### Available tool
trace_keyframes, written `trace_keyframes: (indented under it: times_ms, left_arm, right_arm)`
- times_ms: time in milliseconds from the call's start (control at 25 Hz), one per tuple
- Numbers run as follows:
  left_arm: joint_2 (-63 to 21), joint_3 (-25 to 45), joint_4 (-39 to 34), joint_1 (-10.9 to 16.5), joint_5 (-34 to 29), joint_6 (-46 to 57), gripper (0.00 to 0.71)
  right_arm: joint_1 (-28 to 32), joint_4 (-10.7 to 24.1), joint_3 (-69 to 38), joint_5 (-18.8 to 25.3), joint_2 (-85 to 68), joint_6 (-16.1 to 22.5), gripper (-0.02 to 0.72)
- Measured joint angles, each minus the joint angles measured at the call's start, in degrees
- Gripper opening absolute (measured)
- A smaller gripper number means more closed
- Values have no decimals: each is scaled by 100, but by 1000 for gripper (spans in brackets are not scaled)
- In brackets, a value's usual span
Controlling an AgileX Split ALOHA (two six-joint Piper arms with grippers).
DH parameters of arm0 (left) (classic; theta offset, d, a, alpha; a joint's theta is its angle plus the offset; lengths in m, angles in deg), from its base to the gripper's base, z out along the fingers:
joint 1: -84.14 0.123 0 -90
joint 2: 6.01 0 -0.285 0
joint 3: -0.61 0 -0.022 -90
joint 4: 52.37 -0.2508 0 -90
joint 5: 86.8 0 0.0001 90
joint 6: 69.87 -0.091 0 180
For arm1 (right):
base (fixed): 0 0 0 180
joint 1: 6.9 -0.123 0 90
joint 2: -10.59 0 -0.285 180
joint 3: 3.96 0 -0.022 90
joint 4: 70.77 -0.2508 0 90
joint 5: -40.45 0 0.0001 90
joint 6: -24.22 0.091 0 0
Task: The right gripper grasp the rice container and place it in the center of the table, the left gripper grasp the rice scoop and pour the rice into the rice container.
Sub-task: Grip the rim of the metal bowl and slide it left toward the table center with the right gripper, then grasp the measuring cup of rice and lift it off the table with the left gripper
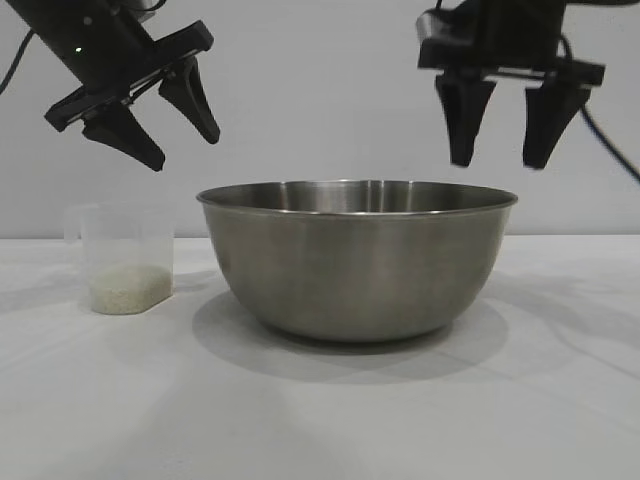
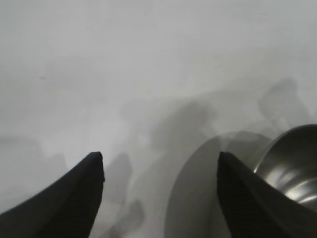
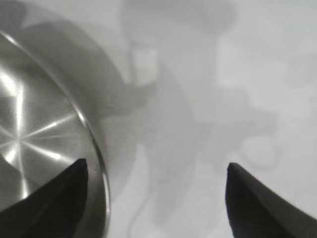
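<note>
**Operator:** Report the state of each claw and the reason for its position.

**Technician:** The right claw (image 1: pixel 508 150) hangs above the rim of the rice container (image 1: pixel 357 262) on its right side, fingers spread and holding nothing. One finger sits over the inside of the container, the other outside the rim, which suits a rim grasp. The left claw (image 1: pixel 183 132) is tilted, above and left of the container, jaws parted and empty. It hangs over the rice scoop (image 1: pixel 126 258) without touching it.

**Operator:** Where does the container stand, and how does it look?

**Technician:** It rests upright on the desk (image 1: pixel 520 400), near the middle of the exterior view. It is a large brushed-steel bowl with a thin rolled rim, and no grains are visible inside. The scoop stands just left of the container, apart from it: a frosted plastic cup with a shallow layer of rice (image 1: pixel 125 288) at its bottom.
</note>
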Motion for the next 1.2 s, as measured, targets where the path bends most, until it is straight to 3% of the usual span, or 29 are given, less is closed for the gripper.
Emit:
trace_keyframes:
  times_ms: [480, 720, 1200]
  left_arm:
    - [0, 0, 0, 0, 0, 0, 426]
    - [0, 0, 0, 0, 0, 0, 426]
    - [0, 0, 0, 0, 97, 0, 426]
  right_arm:
    - [252, 141, -1897, 31, -2127, 120, 498]
    - [252, 382, -3206, -163, -3500, 158, 498]
    - [252, 406, -5502, -619, -6688, 158, 498]
